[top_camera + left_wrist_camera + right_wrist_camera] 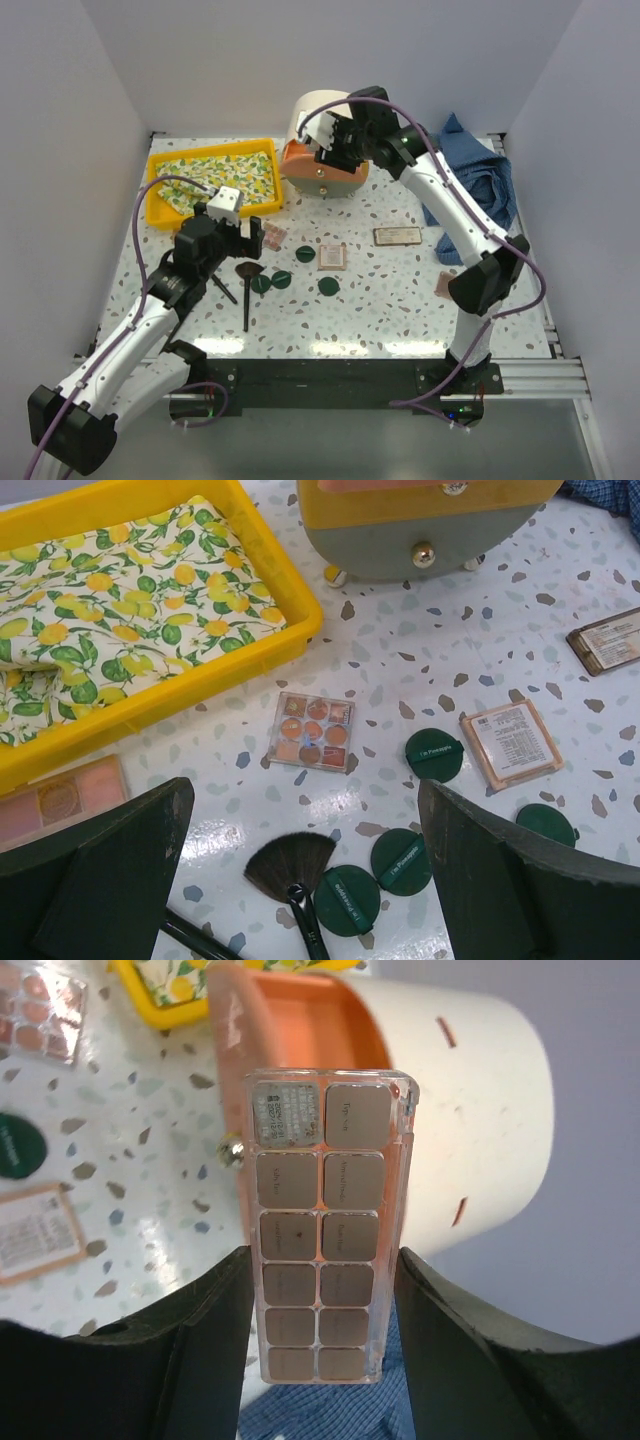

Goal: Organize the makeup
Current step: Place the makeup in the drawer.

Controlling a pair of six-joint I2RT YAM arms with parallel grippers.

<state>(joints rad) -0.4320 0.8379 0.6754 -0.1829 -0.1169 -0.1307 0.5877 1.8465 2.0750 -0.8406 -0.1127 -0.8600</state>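
Note:
My right gripper (322,1295) is shut on a long clear palette (325,1215) with several brown pans. It holds the palette upright over the orange and white organizer (322,172) at the back. My left gripper (300,865) stands open above the table, with nothing between its fingers (105,880). Under it lie a fan brush (290,865), a second thin brush (225,290) and dark green discs (401,860) (434,755). Square palettes (312,730) (510,743) lie just beyond, and another palette (397,236) lies farther right.
A yellow tray (212,150) with a leaf-patterned cloth (110,610) stands at the back left. A blue cloth (482,178) is bunched at the back right. One more palette (446,285) lies beside the right arm. White walls close in the table.

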